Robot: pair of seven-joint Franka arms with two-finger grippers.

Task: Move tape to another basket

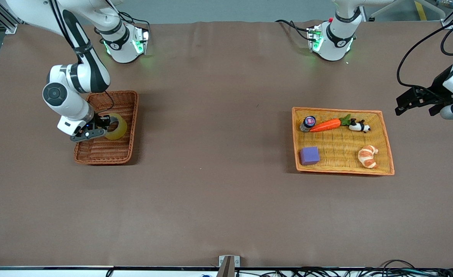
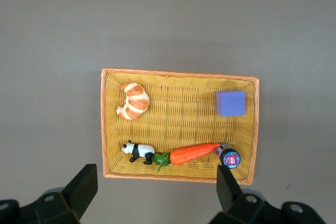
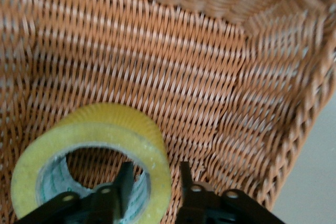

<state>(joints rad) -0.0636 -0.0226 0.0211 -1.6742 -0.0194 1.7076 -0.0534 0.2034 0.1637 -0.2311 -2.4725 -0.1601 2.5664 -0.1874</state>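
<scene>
Tape [image 3: 89, 156] inside basket [image 1: 124, 100], right gripper [image 3: 152, 179] straddling its wall, jaws open, grip or release uncertain; left gripper [image 2: 157, 190] open, waiting above tray [image 2: 181, 73]

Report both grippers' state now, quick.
Left gripper: jaws open, empty, waiting above the table past the yellow tray.
Right gripper: jaws astride the tape wall inside the basket; open, but whether to grip or release it cannot be told.
</scene>
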